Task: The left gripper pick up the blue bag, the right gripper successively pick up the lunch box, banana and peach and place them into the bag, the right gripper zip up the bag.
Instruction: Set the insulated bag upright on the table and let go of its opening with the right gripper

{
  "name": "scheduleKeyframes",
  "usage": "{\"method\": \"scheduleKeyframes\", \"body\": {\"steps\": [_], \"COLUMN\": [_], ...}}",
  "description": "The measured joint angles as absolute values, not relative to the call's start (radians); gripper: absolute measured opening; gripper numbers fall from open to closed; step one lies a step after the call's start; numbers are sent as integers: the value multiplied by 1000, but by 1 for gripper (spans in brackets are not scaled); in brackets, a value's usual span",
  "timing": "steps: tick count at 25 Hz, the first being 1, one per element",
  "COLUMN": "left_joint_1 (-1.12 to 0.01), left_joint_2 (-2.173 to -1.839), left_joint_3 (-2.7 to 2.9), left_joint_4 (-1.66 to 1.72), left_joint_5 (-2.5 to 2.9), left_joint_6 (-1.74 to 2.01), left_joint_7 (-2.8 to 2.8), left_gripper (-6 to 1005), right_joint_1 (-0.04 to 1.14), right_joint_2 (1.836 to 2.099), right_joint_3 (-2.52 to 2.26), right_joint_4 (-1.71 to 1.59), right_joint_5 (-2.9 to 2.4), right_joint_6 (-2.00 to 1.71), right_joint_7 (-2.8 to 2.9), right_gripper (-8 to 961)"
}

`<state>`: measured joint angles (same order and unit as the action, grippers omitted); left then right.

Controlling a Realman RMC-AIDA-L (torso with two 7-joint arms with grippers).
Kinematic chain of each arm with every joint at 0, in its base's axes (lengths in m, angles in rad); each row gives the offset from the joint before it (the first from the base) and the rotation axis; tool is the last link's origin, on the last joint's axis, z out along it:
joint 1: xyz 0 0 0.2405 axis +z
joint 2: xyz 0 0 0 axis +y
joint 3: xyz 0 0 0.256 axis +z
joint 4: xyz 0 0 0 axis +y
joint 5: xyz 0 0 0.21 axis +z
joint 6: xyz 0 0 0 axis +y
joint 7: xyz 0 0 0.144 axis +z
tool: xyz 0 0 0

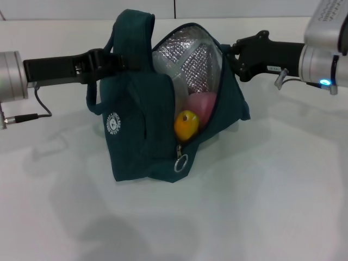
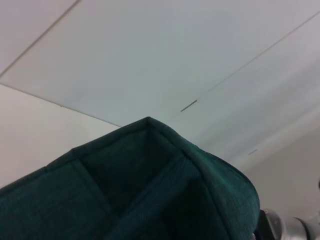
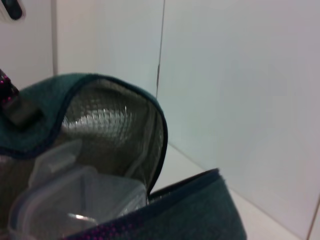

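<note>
Blue bag (image 1: pixel 144 128) on table (image 1: pixel 261 206), flap open, both claws at its upper edges.

Left gripper (image 1: pixel 111 61) clamps a handle; right gripper (image 1: pixel 231 51) at the flap rim, finger state unclear. Inside: lunch box (image 3: pixel 70 200), banana (image 1: pixel 186 125), pink peach (image 1: pixel 202 106).

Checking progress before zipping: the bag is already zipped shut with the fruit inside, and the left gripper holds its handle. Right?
Not quite. The blue bag is open: the head view shows its foil lining, the banana and the peach inside, with the zipper pull low. The left gripper is at its handle.
</note>
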<state>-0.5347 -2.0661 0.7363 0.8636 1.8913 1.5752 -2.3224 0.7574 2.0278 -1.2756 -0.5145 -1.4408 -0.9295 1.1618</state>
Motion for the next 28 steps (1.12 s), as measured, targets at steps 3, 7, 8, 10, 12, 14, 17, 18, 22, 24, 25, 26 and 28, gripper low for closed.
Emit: {"method": "scheduleKeyframes", "body": {"steps": [3,7,8,10,12,14,17,18,22,24,25,26,28], "left_joint_1": [-538,-540,-540,-538,-535,-532,-512,-503,-459,-439,-430,-423,-410], "left_joint_2": [-2066,-2066,-2066,-2066,-2066,-2066,-2062,-2059,-2037,-2033,-2032,-2032,-2033], "left_joint_3": [736,736,736,736,736,736,736,736,736,736,736,736,736], "left_joint_4": [864,862,862,862,862,862,862,862,862,862,862,862,862], "left_joint_5": [1891,1891,1891,1889,1888,1887,1862,1847,1780,1749,1731,1716,1689], "left_joint_6": [1567,1567,1568,1570,1572,1574,1591,1599,1625,1634,1639,1642,1649], "left_joint_7": [-2322,-2323,-2324,-2326,-2328,-2329,-2328,-2327,-2322,-2314,-2306,-2300,-2291], "left_gripper": [49,49,49,49,48,48,48,48,49,49,49,49,49], "right_joint_1": [717,667,656,625,590,549,507,495,432,407,392,380,353], "right_joint_2": [2028,2028,2027,2026,2024,2022,2016,2016,2012,2011,2010,2010,2010], "right_joint_3": [-1285,-1287,-1287,-1287,-1287,-1281,-1275,-1275,-1261,-1246,-1237,-1230,-1211], "right_joint_4": [-557,-617,-629,-662,-696,-732,-768,-779,-827,-842,-851,-860,-874], "right_joint_5": [-1391,-1345,-1335,-1321,-1313,-1300,-1284,-1283,-1282,-1282,-1282,-1282,-1282], "right_joint_6": [-950,-983,-990,-1008,-1014,-1018,-1028,-1031,-1049,-1073,-1084,-1089,-1094], "right_joint_7": [1144,1143,1143,1143,1144,1152,1169,1177,1223,1240,1249,1260,1284], "right_gripper": [155,87,77,67,67,67,68,68,68,68,68,68,67]}}
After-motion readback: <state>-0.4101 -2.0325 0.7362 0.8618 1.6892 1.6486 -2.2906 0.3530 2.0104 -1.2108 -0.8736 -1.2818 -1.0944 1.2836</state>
